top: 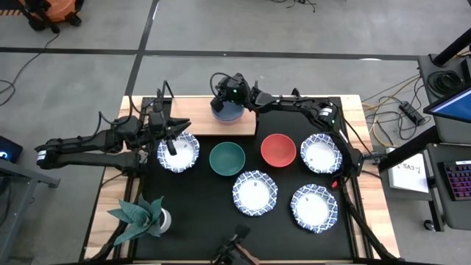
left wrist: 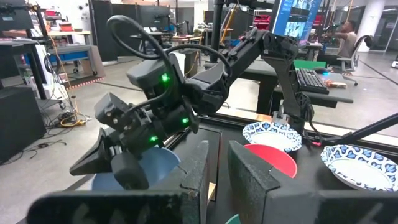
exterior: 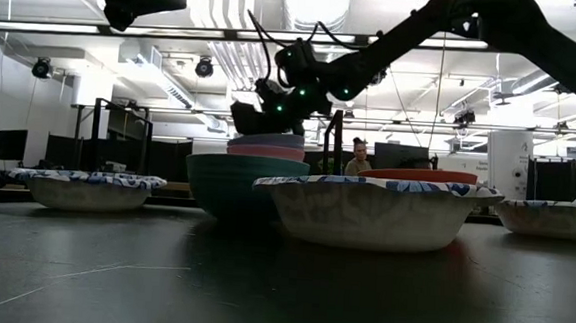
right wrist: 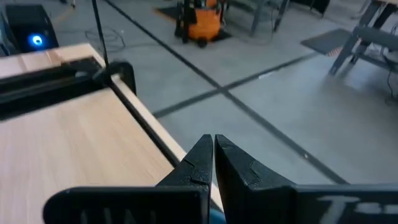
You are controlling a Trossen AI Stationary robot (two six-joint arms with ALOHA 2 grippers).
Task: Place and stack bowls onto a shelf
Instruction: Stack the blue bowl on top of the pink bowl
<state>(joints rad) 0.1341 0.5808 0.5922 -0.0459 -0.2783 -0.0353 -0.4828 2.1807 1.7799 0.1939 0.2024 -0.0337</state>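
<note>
Fingers of the right arm (top: 223, 103) pinch the blue bowl's (top: 227, 111) rim on the shelf (top: 193, 118); left arm's fingers (top: 171, 140) apart.

Light wooden desk (top: 372, 221), large black mat (top: 199, 221) covering most of it, wooden shelf (top: 193, 118) along the far edge, green bowl (top: 227, 158), red bowl (top: 278, 150), four blue-patterned white bowls (top: 255, 193) spread on the mat, potted plant (top: 143, 216) at the near left corner

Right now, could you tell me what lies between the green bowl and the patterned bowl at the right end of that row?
The red bowl sits between the green bowl and that patterned bowl, apart from both, as the high view shows.
</note>
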